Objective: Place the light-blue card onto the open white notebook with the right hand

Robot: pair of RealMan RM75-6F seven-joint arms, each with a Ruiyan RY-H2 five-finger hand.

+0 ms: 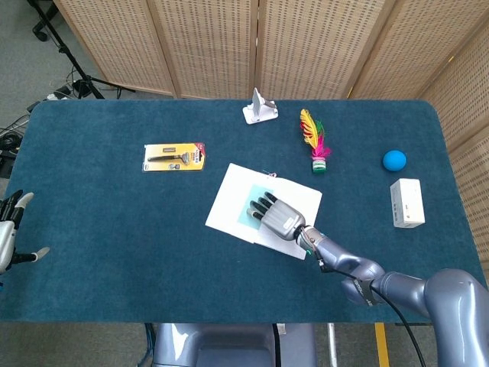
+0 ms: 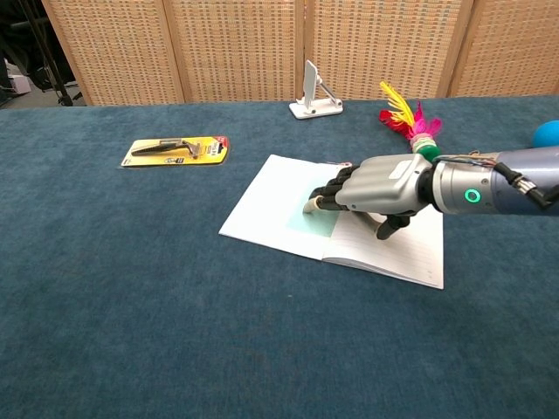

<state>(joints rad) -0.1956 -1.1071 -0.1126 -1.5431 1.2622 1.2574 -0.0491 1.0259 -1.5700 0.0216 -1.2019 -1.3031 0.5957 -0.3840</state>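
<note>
Head view: shuttlecock [image 1: 315, 145] beside notebook [image 1: 226, 205].

On the blue worktop [image 1: 114, 229], a yellow packaged tool [image 1: 175, 157] lies flat toward the left of the far half, and a white phone stand [image 1: 260, 108] sits upright near the middle of the far edge. A feathered shuttlecock [image 1: 315, 143] lies to the right of the stand. Close to the right edge, a blue ball [image 1: 394, 160] rests just beyond a small white box [image 1: 406, 202].
</note>
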